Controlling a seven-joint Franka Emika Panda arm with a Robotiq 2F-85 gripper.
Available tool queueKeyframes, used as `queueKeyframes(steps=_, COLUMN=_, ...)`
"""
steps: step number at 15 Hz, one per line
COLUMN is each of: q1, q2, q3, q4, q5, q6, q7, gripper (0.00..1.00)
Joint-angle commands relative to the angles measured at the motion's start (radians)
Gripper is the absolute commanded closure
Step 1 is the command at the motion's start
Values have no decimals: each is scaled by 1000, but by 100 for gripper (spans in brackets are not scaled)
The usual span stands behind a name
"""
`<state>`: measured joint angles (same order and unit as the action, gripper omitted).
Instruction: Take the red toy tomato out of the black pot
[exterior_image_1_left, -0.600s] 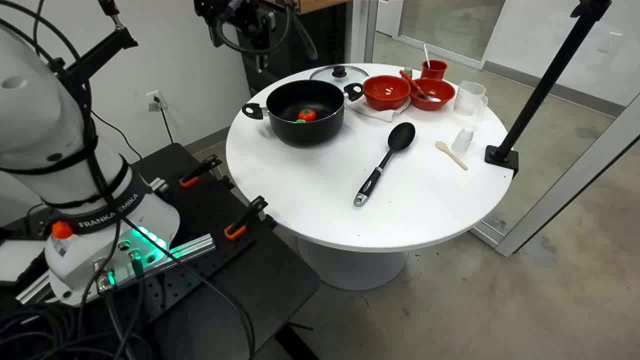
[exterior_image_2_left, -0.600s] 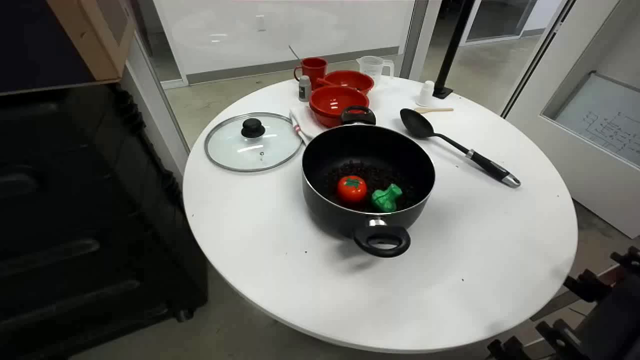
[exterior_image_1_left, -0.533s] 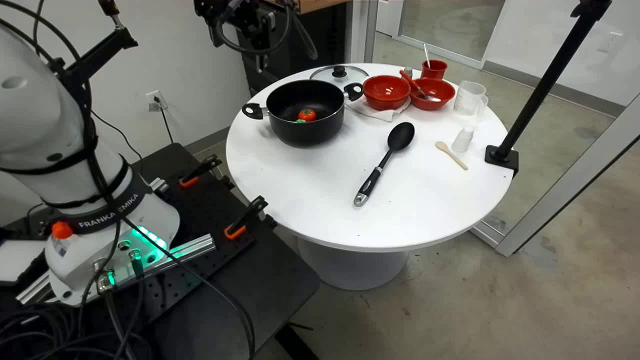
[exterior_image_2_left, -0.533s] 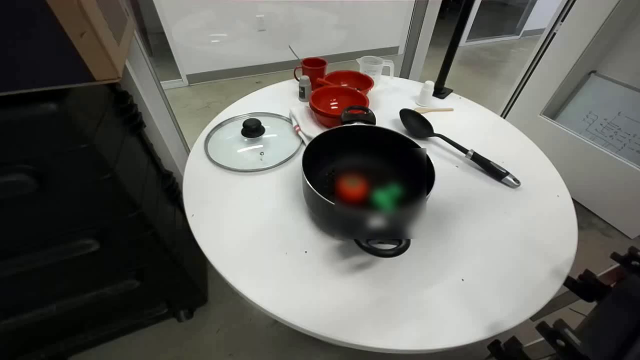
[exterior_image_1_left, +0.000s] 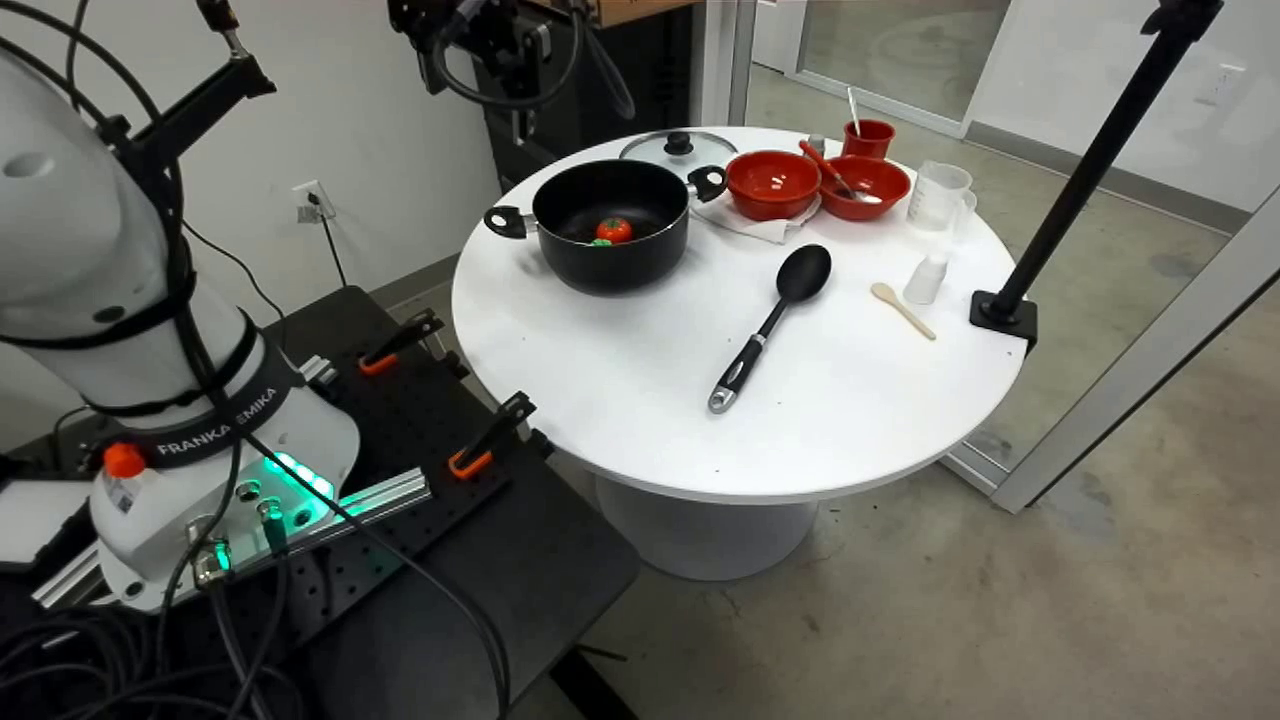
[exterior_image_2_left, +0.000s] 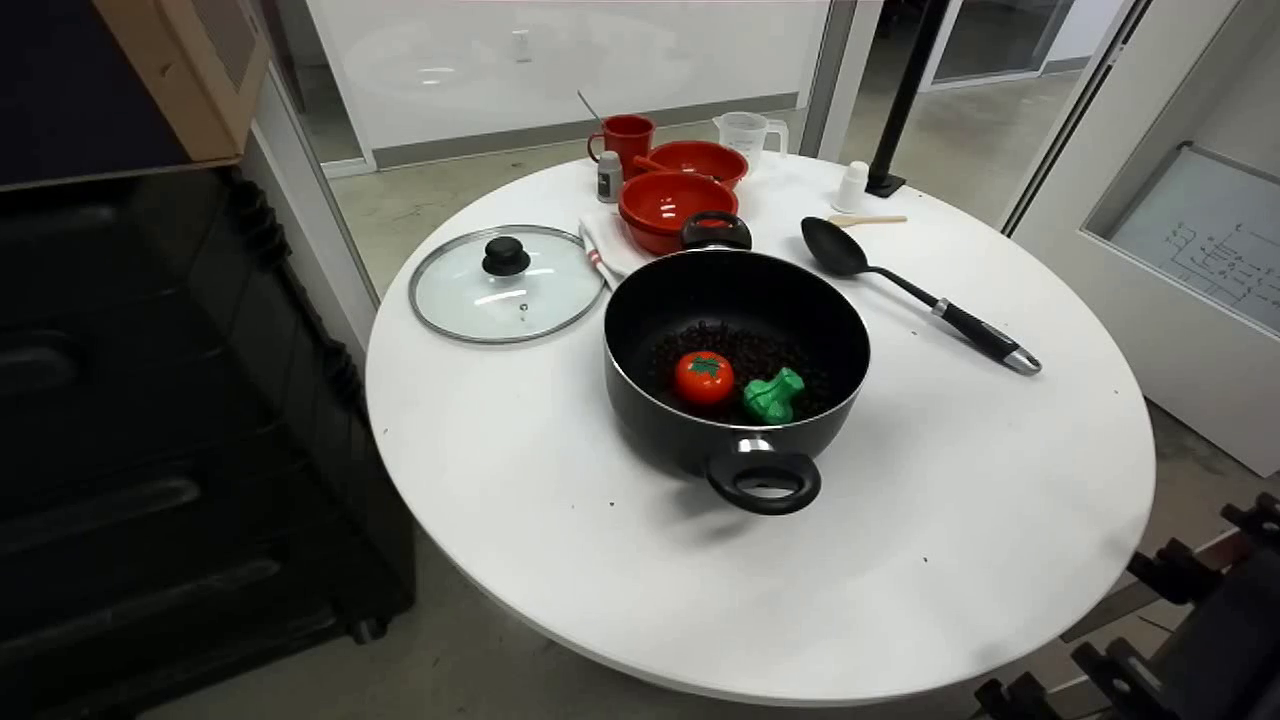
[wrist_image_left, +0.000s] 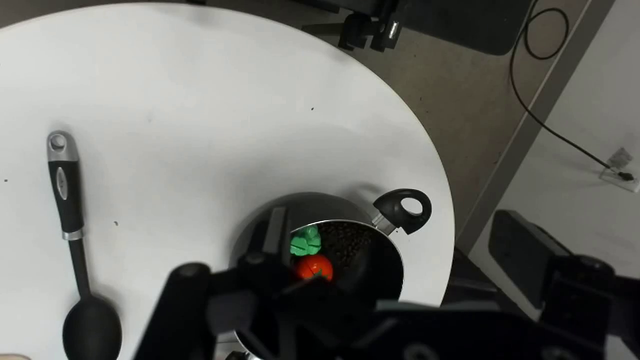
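The red toy tomato (exterior_image_2_left: 704, 380) with a green leaf top lies inside the black pot (exterior_image_2_left: 650, 430), on small dark bean-like bits. A green toy vegetable (exterior_image_2_left: 773, 395) lies beside it. Both exterior views show the tomato (exterior_image_1_left: 614, 231) in the pot (exterior_image_1_left: 612, 268). In the wrist view the tomato (wrist_image_left: 315, 266) is partly covered by gripper parts, and the pot (wrist_image_left: 312, 206) is partly hidden. My gripper (wrist_image_left: 395, 245) is open with its fingers wide apart and nothing between them. It is above the pot, not touching it. Dark gripper hardware shows at the top of an exterior view.
The pot's side handles (exterior_image_2_left: 765, 483) stick out. A glass lid (exterior_image_2_left: 540, 300), red bowls (exterior_image_1_left: 773, 182), a red mug (exterior_image_1_left: 868, 138) and a clear measuring jug (exterior_image_1_left: 938, 195) stand near it. A black spoon (exterior_image_1_left: 770, 320) lies on the white round table (exterior_image_1_left: 620, 380). A black pole (exterior_image_1_left: 1100, 160) rises at the edge.
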<state>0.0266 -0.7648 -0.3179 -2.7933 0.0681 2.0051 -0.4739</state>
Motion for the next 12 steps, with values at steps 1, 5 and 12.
queueKeyframes(steps=1, q1=-15, q2=3, q3=15, q4=1, q5=12, q6=-3, q7=-9, gripper=0)
queueKeyframes(steps=5, q1=29, q2=105, q3=62, q4=73, q5=8, q6=71, q7=1, gripper=0)
queueKeyframes(steps=12, q1=45, q2=310, q3=172, q4=93, q5=-28, q6=288, q7=38, gripper=0)
